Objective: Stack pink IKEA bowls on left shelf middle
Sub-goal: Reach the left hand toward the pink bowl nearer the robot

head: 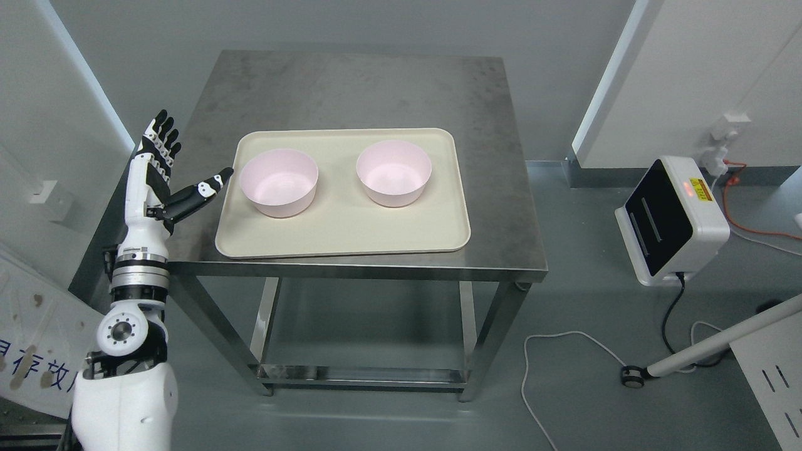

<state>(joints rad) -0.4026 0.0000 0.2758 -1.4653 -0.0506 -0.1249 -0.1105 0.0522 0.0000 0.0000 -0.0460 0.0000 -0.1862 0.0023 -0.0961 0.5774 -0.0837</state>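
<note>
One steel bench (489, 188) stands in front of me, and on it lies one cream tray (341, 235) with rounded corners. Two pink bowls sit on the tray, side by side and apart: the left bowl (279, 183) and the right bowl (394, 173), both upright, plain, pale and glossy inside (nothing in either). One left hand (164, 172) is raised at the bench's left edge, fingers (164, 134) spread wide, thumb pointing toward the left bowl, holding nothing.

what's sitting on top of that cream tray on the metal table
Two pink bowls stand upright and apart on the tray: the left bowl and the right bowl. Both look empty. The tray surface around them is bare.
</note>
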